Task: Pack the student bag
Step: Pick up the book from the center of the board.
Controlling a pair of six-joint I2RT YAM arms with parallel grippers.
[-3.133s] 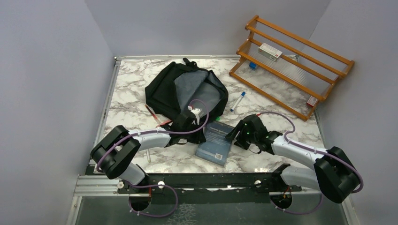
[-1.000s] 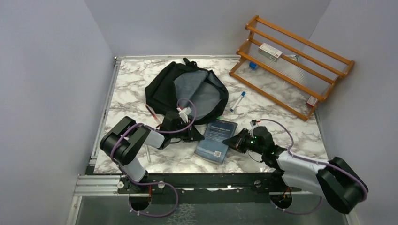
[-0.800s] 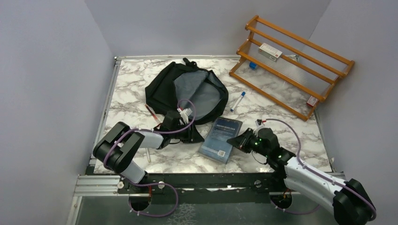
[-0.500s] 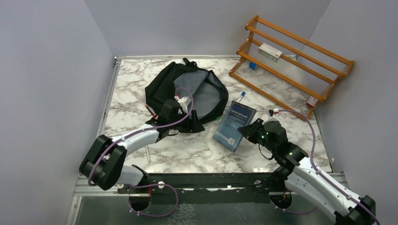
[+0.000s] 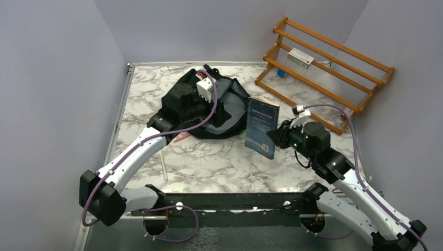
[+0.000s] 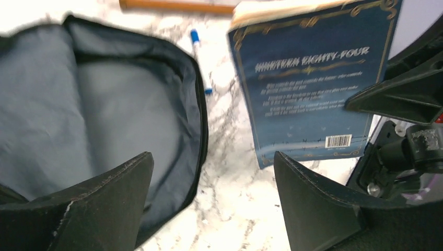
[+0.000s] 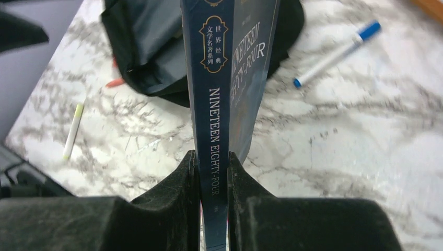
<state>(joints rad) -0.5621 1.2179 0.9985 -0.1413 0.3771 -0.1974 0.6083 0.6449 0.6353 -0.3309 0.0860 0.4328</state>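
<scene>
The student bag (image 5: pixel 233 111) lies unzipped on the marble table, its grey lining (image 6: pixel 78 115) facing up. My left gripper (image 5: pixel 222 110) hovers above the bag's open mouth, jaws wide open with nothing between them (image 6: pixel 211 157). A blue paperback book (image 5: pixel 261 128), "Nineteen Eighty-Four", stands upright in the air just right of the bag. My right gripper (image 5: pixel 277 137) is shut on the book's spine (image 7: pixel 217 78), fingers pressed flat on both covers (image 7: pixel 214 157). The book's back cover with its barcode faces the left wrist camera (image 6: pixel 313 78).
A wooden rack (image 5: pixel 324 68) with small boxes stands at the back right. A blue-capped marker (image 7: pixel 334 55) lies right of the bag. A red pen (image 5: pixel 180 137) pokes out at the bag's near edge, and a pale highlighter (image 5: pixel 164 167) lies nearer the left arm's base.
My right gripper lifted the book off the table, turned it upright and carried it toward the bag. My left gripper opened and rose from the bag's near edge to above it.
</scene>
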